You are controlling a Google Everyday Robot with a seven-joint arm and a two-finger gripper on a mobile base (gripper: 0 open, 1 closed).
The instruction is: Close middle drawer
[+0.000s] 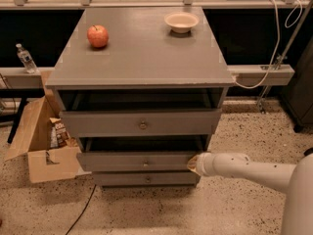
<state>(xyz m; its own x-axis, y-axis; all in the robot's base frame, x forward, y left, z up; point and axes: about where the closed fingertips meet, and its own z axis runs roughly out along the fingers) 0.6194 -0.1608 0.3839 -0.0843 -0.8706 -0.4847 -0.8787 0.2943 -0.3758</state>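
The middle drawer (137, 161) is a wide grey drawer with a tiny pale knob (145, 163). It stands a little way out of the grey cabinet (142, 58), with a dark gap showing above its front. My gripper (192, 164) is at the end of the white arm (244, 169), which reaches in from the right. It rests against the right end of the middle drawer's front.
The top drawer (142, 123), with a taller front and a dark knob, stands pulled out above. The narrow bottom drawer (146, 179) is shut. A red apple (98, 35) and a white bowl (181, 22) sit on the cabinet top. An open cardboard box (41, 146) stands on the floor at left.
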